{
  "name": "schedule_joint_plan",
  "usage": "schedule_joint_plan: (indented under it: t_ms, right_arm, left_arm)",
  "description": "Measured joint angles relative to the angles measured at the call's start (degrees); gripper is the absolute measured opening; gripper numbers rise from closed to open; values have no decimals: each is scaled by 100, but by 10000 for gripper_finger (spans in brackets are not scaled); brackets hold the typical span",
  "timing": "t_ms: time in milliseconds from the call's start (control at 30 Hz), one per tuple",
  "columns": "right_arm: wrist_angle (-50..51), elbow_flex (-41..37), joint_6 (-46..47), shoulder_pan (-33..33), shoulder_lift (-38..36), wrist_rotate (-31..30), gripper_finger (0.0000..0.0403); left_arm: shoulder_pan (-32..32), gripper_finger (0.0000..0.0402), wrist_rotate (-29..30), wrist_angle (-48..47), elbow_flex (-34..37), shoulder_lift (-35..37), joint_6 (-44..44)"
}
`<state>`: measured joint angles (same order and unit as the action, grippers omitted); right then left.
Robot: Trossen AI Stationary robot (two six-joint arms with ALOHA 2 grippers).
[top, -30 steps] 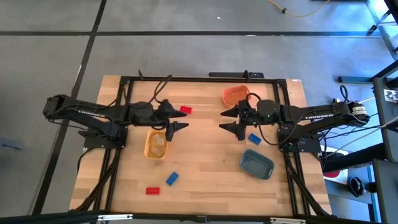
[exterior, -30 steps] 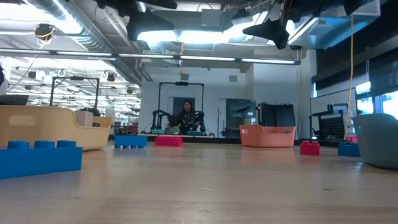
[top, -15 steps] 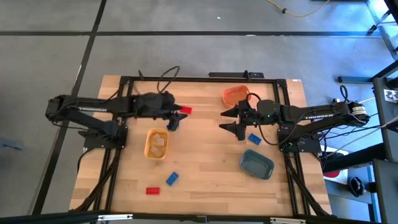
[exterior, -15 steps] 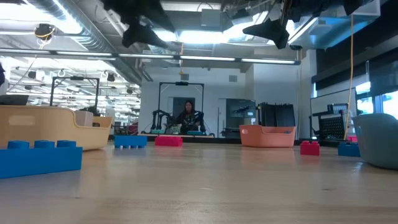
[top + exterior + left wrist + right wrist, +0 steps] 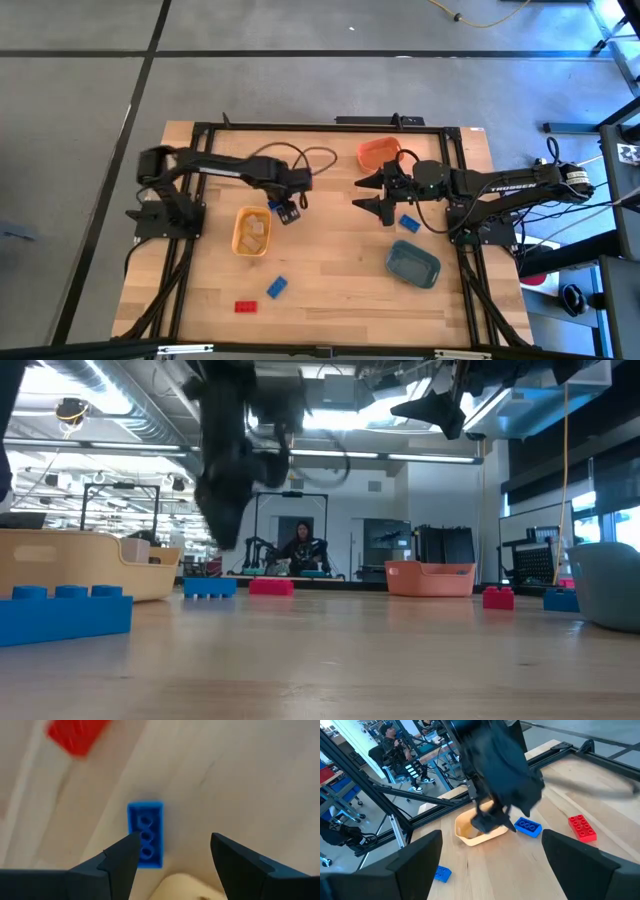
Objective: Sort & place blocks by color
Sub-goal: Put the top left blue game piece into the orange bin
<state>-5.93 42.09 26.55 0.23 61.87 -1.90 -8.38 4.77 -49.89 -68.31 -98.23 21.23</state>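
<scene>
My left gripper is open and points down over a blue block that lies flat on the table beside the yellow tray. The block lies next to one fingertip and is not touched. A red block lies just beyond it. Pale blocks lie in the yellow tray. Another blue block and a red block lie near the front edge, and a third blue block lies below my right arm. My right gripper hangs open and level, high above the table's middle.
An orange tray stands at the far edge and a slate-blue tray at the right front. A black frame runs around the table. Bare wood lies between the trays in the middle. A person sits in the room behind.
My left arm has reached out toward the table's middle. Its gripper has tipped from nearly level to pointing down and has sunk toward the blue block beside the yellow tray, staying open. The blocks and trays have not moved.
</scene>
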Motion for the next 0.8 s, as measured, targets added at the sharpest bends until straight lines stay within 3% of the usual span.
schedule_joint_plan:
  t_ms: [167, 400, 800]
  right_arm:
    - [2, 0, 0, 0, 0, -1, 346]
    - [4, 2, 0, 0, 0, -3, 346]
    - [4, 0, 0, 0, 0, -3, 346]
  left_arm:
    - [-1, 234, 125, -58, 0, -556, -47]
    - [-38, 234, 614, -41, -2, -711, -54]
    - [-474, 234, 215, 3, -2, -711, -68]
